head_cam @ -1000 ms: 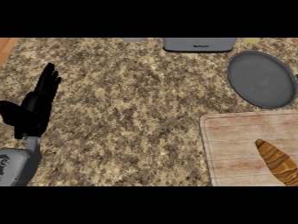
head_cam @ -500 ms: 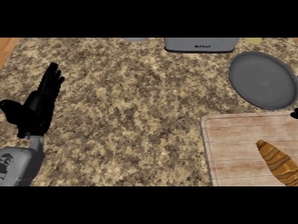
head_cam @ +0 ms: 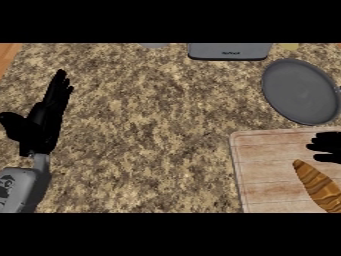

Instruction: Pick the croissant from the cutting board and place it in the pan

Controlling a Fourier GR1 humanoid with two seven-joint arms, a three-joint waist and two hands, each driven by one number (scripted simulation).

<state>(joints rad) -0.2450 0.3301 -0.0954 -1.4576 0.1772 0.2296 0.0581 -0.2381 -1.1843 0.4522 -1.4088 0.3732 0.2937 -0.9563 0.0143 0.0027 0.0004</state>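
Croissant (head_cam: 320, 186): it is lying on the cutting board (head_cam: 269, 170), just under your right hand (head_cam: 337, 148).
Right hand: you are holding nothing, fingers spread; lower it and curl around the middle.
Left hand (head_cam: 40, 120): resting open, far left.
Pan (head_cam: 301, 91): waiting just beyond.

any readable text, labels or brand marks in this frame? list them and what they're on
Grey appliance at the counter's far edge: a small dark mark on its front, too blurred to read.
Left forearm: a dark emblem on the grey casing, no legible letters.
Pan, cutting board, croissant: no text visible.
Nothing in the frame can be read as a word or number.
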